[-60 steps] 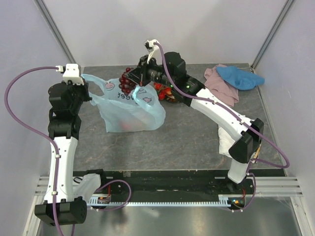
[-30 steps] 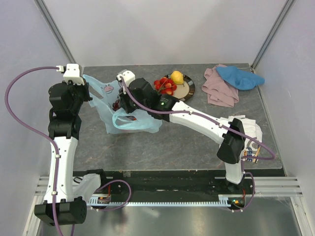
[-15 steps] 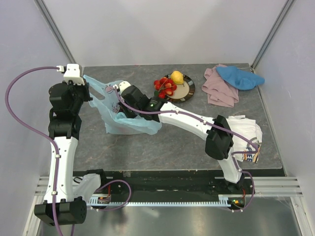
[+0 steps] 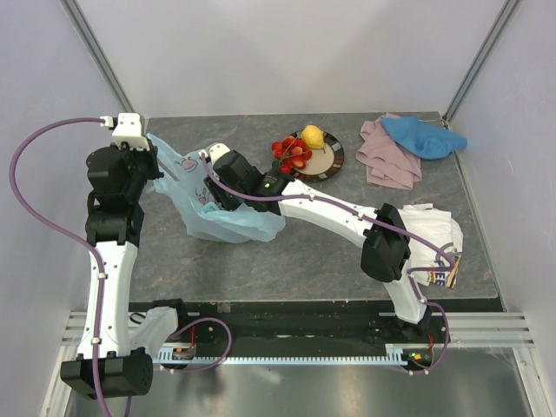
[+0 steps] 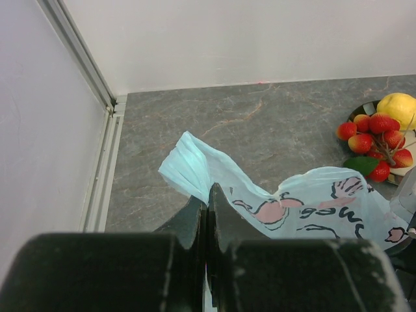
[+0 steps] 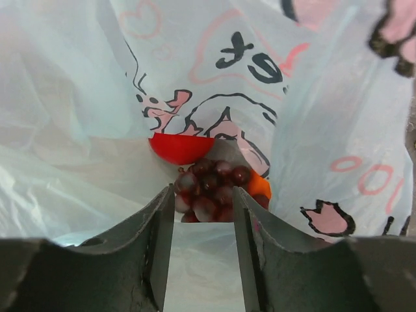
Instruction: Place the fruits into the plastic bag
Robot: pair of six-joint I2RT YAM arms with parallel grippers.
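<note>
Right wrist: found thin, crinkled, translucent plastic bag point(image 6: 78, 97) surrounding spread right gripper point(image 6: 203, 192), mouth facing it, knobbly grapes point(image 6: 218, 179), smooth apple point(image 6: 181, 147) and orange point(image 6: 259, 187) just past its tips, left gripper point(image 5: 208, 195) pinching that bag.

You have two arms of the same build: the left arm point(image 4: 109, 278) and the right arm point(image 4: 334, 207) both wear smooth white shells on the long links, with bulky black housings at the joints. A thin purple cable point(image 4: 12, 174) leaves a small white block point(image 4: 130, 129) at each wrist and runs in a loose loop toward the black base point(image 4: 109, 375) — on the right arm it also lies along the white link. A tiny green light point(image 4: 268, 182) glows on the right forearm. The left gripper point(image 5: 208, 195) has matte black fingers with pale, worn edges; the right gripper point(image 6: 201, 195) has dark grey fingers, flat on the inner faces.
</note>
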